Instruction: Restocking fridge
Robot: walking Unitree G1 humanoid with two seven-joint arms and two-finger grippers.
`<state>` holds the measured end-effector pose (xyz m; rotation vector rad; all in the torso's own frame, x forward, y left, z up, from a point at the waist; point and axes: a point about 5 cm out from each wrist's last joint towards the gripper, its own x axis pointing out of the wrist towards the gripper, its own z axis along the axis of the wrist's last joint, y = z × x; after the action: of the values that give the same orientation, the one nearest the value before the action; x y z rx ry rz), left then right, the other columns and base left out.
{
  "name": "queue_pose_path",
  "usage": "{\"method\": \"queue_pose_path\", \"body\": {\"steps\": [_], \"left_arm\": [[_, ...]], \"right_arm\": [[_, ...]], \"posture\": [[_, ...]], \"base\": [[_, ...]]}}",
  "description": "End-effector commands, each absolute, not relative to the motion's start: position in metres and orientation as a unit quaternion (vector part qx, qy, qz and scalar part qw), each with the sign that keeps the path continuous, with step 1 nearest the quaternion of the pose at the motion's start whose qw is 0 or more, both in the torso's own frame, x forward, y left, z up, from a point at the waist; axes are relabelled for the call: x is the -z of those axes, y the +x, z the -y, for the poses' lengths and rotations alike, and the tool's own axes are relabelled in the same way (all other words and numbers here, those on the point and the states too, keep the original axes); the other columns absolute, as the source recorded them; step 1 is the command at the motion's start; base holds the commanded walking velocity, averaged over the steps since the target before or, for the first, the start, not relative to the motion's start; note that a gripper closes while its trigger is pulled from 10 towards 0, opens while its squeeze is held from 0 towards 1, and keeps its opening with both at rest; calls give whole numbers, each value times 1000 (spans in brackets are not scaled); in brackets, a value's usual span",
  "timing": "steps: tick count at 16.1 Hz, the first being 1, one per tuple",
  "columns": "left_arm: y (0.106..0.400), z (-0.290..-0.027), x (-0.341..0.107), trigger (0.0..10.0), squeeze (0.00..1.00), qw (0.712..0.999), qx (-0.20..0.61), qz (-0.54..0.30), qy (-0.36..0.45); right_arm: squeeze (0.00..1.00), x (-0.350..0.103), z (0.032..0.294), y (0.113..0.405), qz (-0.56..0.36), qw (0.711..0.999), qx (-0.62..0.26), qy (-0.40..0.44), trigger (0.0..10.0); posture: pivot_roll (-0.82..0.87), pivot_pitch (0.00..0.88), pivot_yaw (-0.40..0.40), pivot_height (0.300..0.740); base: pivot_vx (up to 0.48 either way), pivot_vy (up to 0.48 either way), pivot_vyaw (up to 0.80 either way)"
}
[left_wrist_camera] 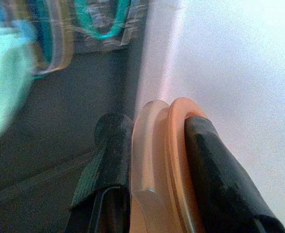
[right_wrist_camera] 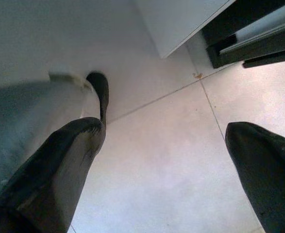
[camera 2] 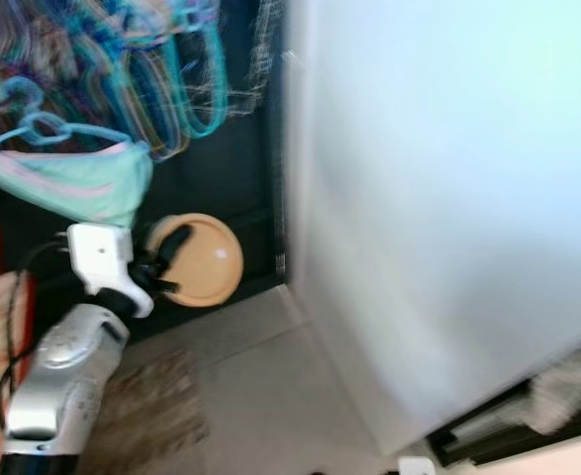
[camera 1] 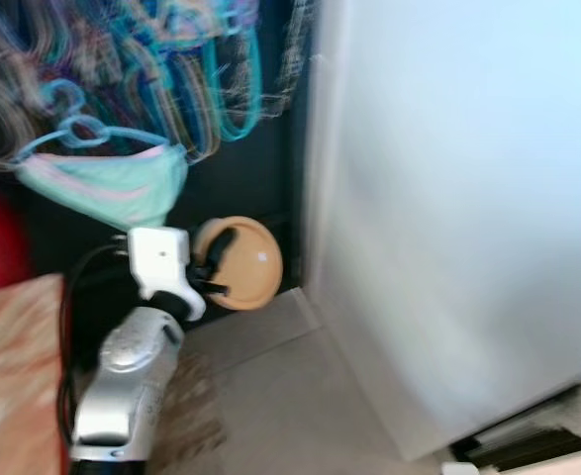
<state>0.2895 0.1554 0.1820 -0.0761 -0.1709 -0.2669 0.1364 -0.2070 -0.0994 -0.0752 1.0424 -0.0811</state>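
One left gripper [camera 1: 214, 265] clamps round orange-lidded container | fridge [camera 1: 448, 198] edge close | right gripper [right_wrist_camera: 166, 155] wide

Left gripper [camera 1: 214, 269] raised, clamped; right gripper [right_wrist_camera: 166, 160] spread, floorward.

Container lid: smooth tan plastic, slight sheen, pinched in left claw [left_wrist_camera: 154, 170] with matt black, rubbery fingers [left_wrist_camera: 220, 179]. Left arm shell [camera 1: 122, 381]: glossy silver. Fridge door [camera 1: 458, 198]: smooth white, satin. Floor [right_wrist_camera: 171, 160]: pale smooth tile, thin grout lines. Hangers [camera 1: 211, 79]: coloured plastic, blurred.
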Motion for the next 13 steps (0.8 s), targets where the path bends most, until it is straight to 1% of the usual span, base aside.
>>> {"method": "queue_pose_path", "body": {"steps": [1, 6, 9, 13], "left_arm": [[288, -162, -183, 10000, 0, 988, 121, 89, -24], [288, -163, -179, 10000, 0, 989, 119, 82, -23], [288, -166, -166, 10000, 0, 992, 112, 59, -18], [284, -190, -94, 10000, 0, 995, 77, -65, -10]], "right_arm": [[0, 103, 202, 128, -512, 858, 37, -31, 10000], [0, 104, 195, 130, -511, 858, 33, -31, 10000], [0, 104, 194, 128, -512, 858, 32, -31, 10000], [0, 104, 198, 128, -511, 858, 38, -28, 10000]], "posture": [[106, 138, 32, 740], [104, 137, 31, 740], [105, 137, 35, 740], [98, 134, 43, 740]], "base": [[0, 0, -800], [0, 0, -800], [0, 0, -800], [0, 0, -800]]}}
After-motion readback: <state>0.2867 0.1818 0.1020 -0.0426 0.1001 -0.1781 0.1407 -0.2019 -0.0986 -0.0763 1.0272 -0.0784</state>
